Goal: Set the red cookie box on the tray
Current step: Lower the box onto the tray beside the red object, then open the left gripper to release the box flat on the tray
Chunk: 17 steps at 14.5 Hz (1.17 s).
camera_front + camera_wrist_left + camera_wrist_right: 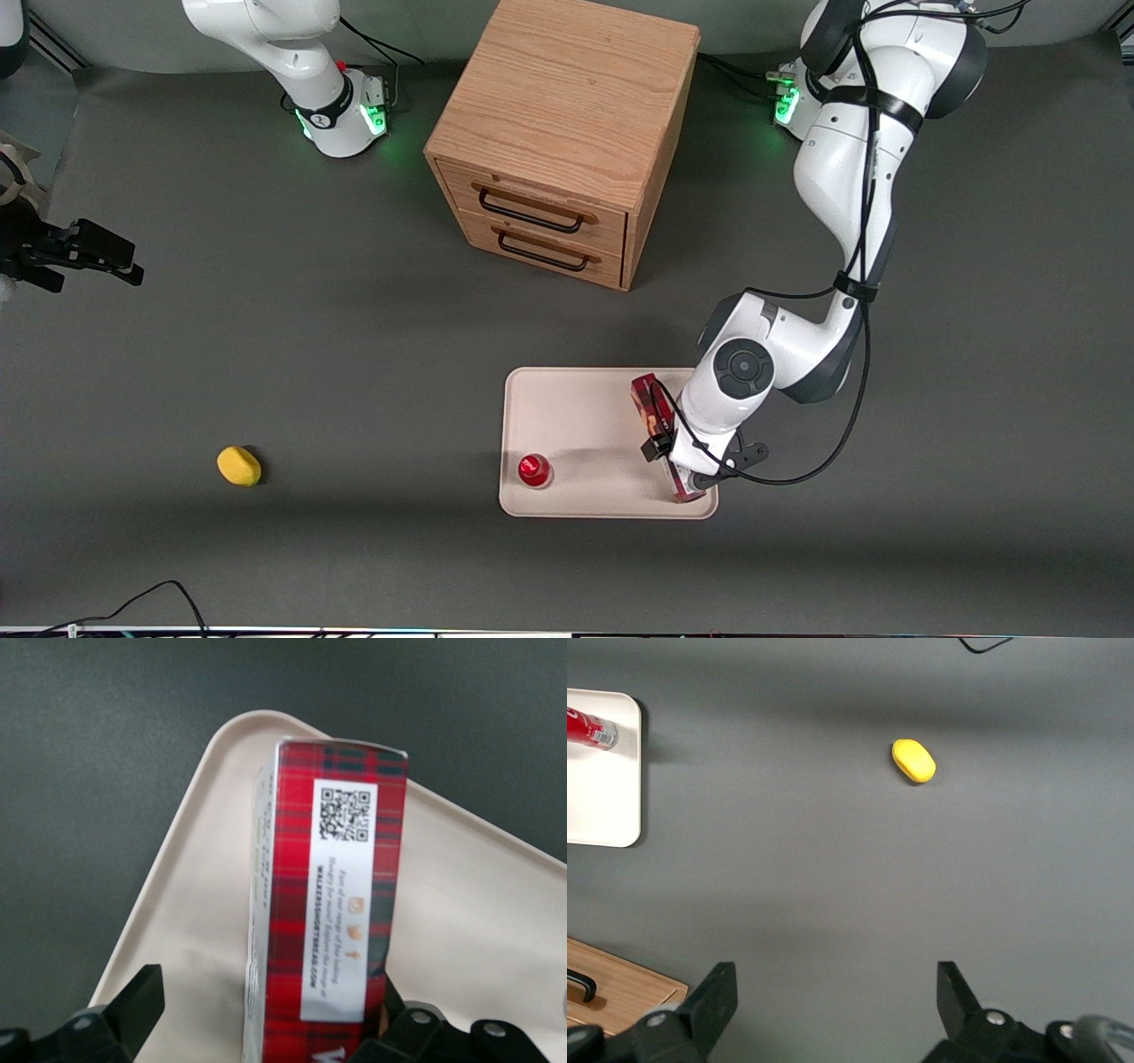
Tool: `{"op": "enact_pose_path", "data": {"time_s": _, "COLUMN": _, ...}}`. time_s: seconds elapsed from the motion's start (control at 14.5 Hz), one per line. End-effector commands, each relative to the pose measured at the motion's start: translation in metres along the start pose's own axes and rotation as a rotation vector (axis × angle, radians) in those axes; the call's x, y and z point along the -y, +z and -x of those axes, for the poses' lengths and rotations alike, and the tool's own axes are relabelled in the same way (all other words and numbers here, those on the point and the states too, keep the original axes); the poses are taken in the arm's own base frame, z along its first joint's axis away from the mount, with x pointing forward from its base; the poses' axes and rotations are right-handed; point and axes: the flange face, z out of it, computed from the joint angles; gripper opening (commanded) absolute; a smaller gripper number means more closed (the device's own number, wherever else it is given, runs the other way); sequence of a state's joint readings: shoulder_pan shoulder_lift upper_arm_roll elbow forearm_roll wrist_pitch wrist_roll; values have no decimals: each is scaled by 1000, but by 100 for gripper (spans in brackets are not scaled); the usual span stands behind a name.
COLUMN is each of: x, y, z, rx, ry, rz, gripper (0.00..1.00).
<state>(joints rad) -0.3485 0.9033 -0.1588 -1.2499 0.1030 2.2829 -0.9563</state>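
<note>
The gripper (675,458) is over the tray (567,412), spread wide around the box (649,400), whose middle the arm hides.

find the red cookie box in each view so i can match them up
Front view: the red cookie box lies over the tray at its working-arm end, partly covered by the pincer.
Left wrist view: the box is close to the camera, over the tray.
Right wrist view: not in it.
Shared landmark: the cream tray, in all three.
</note>
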Motion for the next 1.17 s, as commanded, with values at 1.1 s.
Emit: {"op": "enact_pose_path", "data": {"time_s": 1.1, "x": 30, "y": -295, "z": 5, "rx": 168, "ry": 306, "rz": -195, "gripper": 100}}
